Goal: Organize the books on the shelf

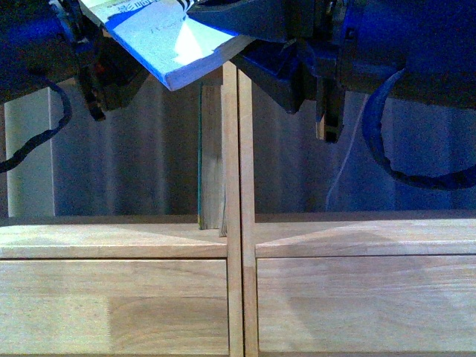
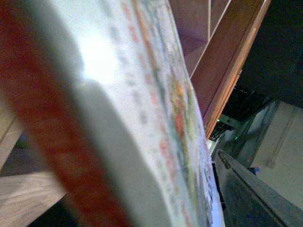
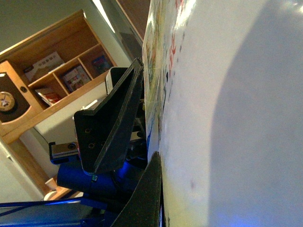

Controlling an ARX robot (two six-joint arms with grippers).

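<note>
Two arms crowd the top: left gripper seemingly pinches the tilted paperback, its low edge just above the divider of the shelf; whether the right gripper clamps, I cannot tell. Compartments either side stand open below.

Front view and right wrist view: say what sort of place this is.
Probably a home-style study or reading room, perhaps staged. It shows a light wooden shelf with drawer fronts, and a second wooden bookcase holding books and a clock.
</note>
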